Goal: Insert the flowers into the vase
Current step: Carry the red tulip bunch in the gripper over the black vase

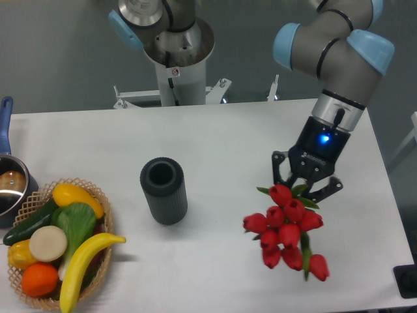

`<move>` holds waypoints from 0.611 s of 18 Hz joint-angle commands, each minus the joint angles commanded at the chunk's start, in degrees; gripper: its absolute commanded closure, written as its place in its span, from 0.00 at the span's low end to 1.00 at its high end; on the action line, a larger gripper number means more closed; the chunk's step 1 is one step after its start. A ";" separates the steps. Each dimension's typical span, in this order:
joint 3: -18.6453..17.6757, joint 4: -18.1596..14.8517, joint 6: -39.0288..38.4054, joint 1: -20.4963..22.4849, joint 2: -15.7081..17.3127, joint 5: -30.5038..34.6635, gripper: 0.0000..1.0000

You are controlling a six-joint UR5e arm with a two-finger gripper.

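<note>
Fixed camera: end effector [305, 186] pinching the flowers [287, 229] by the stems, buds hanging downward above the right side of the surface [228, 137]. Vase [163, 191] upright, mouth open, well apart to the camera's left. Arm reaching down from upper right, wrist tilted toward the vase.

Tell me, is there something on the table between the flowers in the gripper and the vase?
Nothing visible. The gripper holds the flowers to the right of the vase, with only bare table between them. The fruit basket sits on the vase's far left side.
</note>
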 joint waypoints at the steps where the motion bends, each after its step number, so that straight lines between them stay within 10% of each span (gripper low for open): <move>1: 0.00 0.00 -0.27 -0.17 0.09 -0.98 1.00; 11: -6.14 4.56 0.17 -0.44 1.41 -21.19 1.00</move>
